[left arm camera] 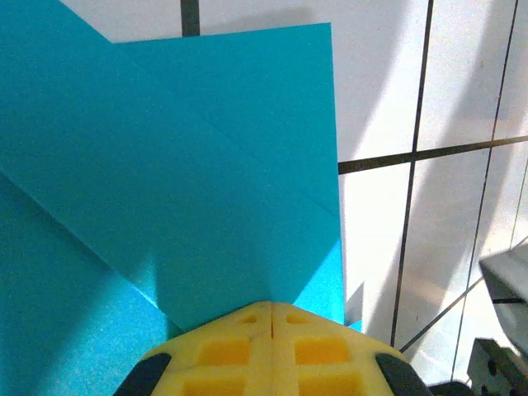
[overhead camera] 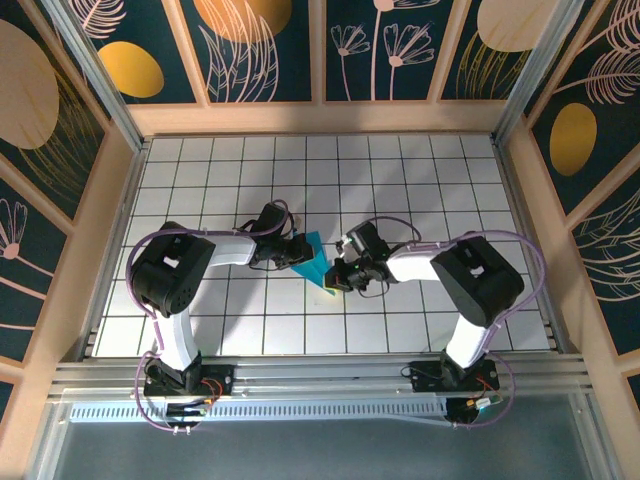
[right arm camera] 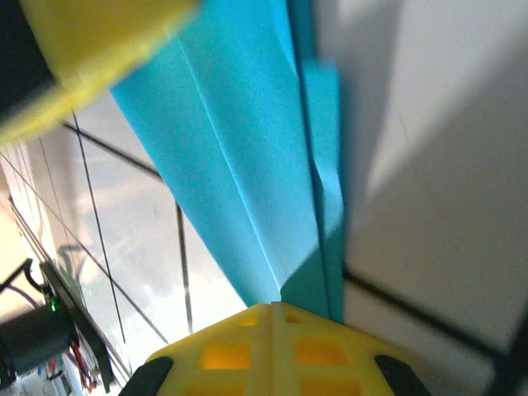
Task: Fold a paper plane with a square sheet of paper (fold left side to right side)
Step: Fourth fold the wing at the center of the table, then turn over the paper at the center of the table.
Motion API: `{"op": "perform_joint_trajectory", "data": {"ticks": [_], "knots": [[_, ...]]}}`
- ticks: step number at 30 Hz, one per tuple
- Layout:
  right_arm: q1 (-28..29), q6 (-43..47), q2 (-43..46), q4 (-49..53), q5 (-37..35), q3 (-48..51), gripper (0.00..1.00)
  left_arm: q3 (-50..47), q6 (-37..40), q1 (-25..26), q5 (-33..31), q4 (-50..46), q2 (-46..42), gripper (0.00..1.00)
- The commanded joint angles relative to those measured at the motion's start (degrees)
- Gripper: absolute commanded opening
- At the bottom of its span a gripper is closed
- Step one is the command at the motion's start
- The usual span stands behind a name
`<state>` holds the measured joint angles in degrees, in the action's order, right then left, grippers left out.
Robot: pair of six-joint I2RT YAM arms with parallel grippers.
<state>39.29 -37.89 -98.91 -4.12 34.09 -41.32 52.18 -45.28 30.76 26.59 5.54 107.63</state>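
cyan paper plane (overhead camera: 316, 262) tapers nearward

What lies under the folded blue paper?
The white grid table lies under the folded blue paper. A lower blue layer shows beneath its top flap; the tiles directly below are hidden.

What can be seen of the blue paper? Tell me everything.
The blue paper is thin, plain and bright cyan, already folded into overlapping layers with sharp straight creases. It is near the middle of the white tiles. The left gripper and the right gripper are each shut and pressed on top of it, from opposite sides.
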Motion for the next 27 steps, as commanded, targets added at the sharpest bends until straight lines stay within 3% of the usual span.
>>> {"op": "perform_joint_trajectory", "data": {"ticks": [1,4,7,13,17,23,27], "knots": [[0.8,0.8,3.9,12.1,1.0,3.4,0.0,-1.2,0.8,-0.6,-5.6,-5.5,1.8,0.0],[-1.1,2.7,8.2,16.0,0.0,2.6,0.0,-0.9,0.6,-0.7,-4.3,-4.3,0.6,0.0],[-3.8,4.6,11.7,17.1,0.0,0.2,0.0,0.9,1.1,-0.6,-2.8,-4.0,-1.1,0.06],[-7.6,9.4,11.3,12.1,0.5,-4.2,0.26,5.8,3.0,-0.6,-2.0,-4.8,-6.7,0.23],[-7.6,12.5,6.2,6.9,-0.1,-7.7,0.39,6.3,4.3,-0.7,-7.1,-7.1,-12.0,0.31],[-7.6,16.2,-3.3,3.5,1.9,-14.7,0.45,0.0,4.1,-0.8,-18.2,-7.8,-20.9,0.44],[-7.6,17.8,-9.0,3.9,2.9,-18.9,0.46,-3.9,3.2,-0.8,-22.3,-7.8,-25.5,0.47]]}}
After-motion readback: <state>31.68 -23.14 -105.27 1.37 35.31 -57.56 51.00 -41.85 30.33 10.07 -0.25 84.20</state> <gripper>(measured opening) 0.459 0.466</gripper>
